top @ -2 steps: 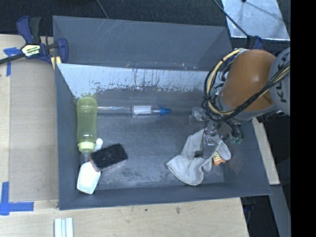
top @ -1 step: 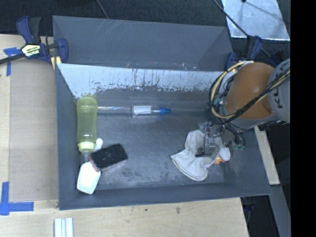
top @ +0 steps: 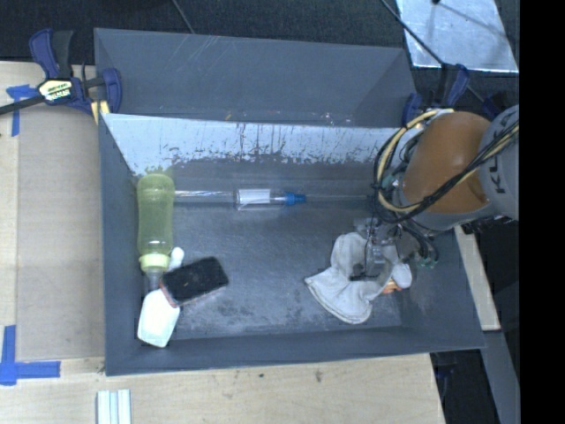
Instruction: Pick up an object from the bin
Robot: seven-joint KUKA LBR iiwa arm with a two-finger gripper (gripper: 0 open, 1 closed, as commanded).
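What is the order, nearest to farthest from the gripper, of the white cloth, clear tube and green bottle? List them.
1. White cloth, at the gripper, right side.
2. Clear tube, back middle.
3. Green bottle, far left.

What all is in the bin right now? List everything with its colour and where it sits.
bin: one, grey metal, holding all the things below
bottle: one, pale yellow-green, lying along the left wall, cap end toward the near side
black block: one, black, near left, beside the bottle's cap end
white container: one, white, near left corner, next to the black block
clear tube: one, clear with a blue tip, at the foot of the far wall, middle
white cloth: one, white, crumpled, near right
gripper: one, dark, over the white cloth's upper part
orange cover: one, brown-orange with cables, on the arm reaching in from the right
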